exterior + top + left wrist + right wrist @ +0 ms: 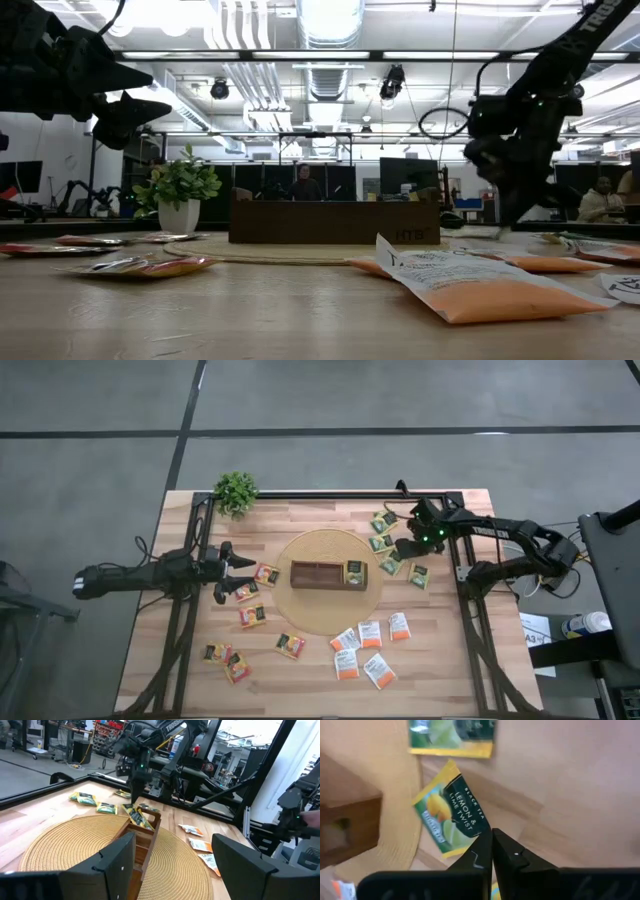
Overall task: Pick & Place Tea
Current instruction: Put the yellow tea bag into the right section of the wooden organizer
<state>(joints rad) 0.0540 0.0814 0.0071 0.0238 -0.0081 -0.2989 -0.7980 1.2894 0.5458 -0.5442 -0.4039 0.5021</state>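
A long dark-brown divided box lies on a round woven mat, with one green-yellow sachet in its right end. More green-yellow sachets lie at the far right, white-orange ones at the near right and yellow-red-black ones at the left. My right gripper points down, shut, its tips at the corner of a green-yellow sachet that lies beside the mat's right edge. My left gripper is open and empty, raised left of the box. My right gripper's shut fingertips stand at the right corner of the green-yellow sachet, coming from above. The sachet lies flat on the table. I cannot tell whether the tips touch it or have its edge between them.
A small potted plant stands at the far left corner. Black frame rails run along the table's left, right and far sides. People show in the room behind the table.
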